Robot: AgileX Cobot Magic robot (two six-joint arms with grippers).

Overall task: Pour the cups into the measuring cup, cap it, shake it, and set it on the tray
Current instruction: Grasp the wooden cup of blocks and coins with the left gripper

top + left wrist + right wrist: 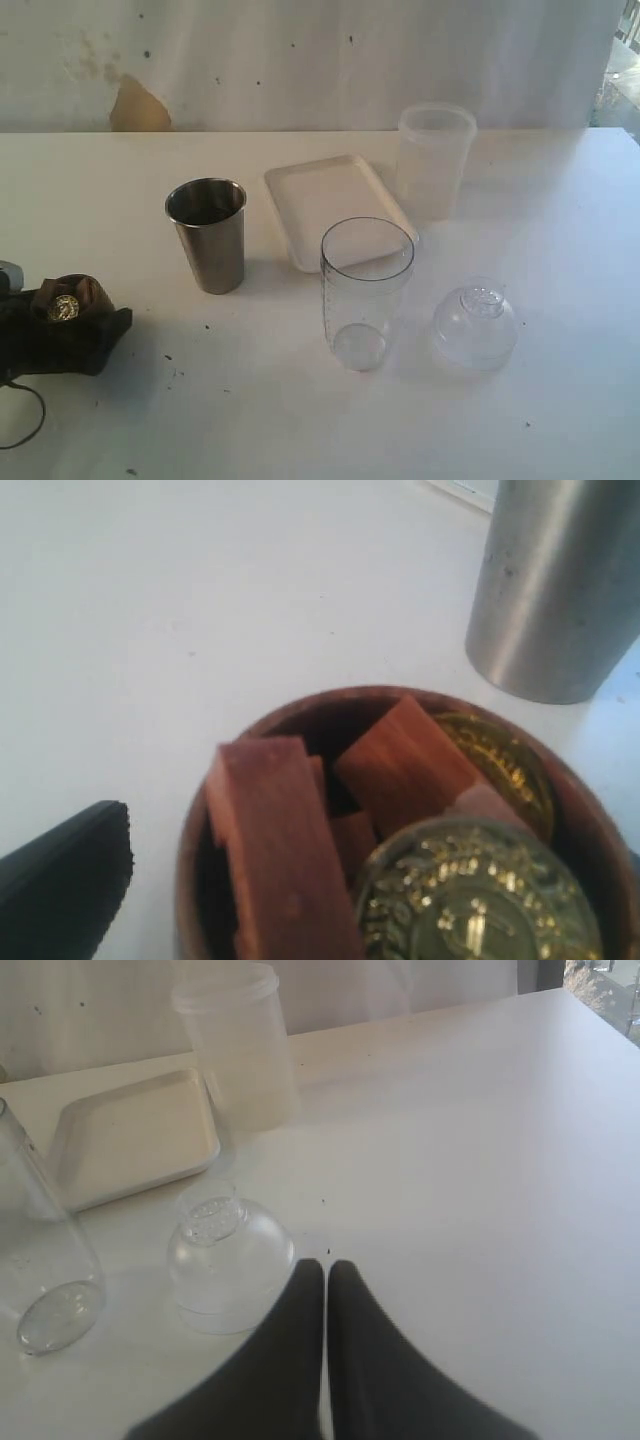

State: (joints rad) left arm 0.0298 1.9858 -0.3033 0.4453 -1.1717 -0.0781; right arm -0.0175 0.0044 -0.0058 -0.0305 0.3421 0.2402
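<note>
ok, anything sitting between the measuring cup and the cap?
Nothing. Only bare white table lies between the measuring cup and the cap. The exterior view shows the gap clearly, and the right wrist view shows the same.

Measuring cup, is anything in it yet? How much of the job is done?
Nothing looks done: the measuring cup is empty. In hand: the left claw sits open around the wooden cup, full of blocks and coins, not squeezing yet. Left: pour it and the steel tumbler, put on the cap lying by the shut right claw, shake, set it on the tray.
</note>
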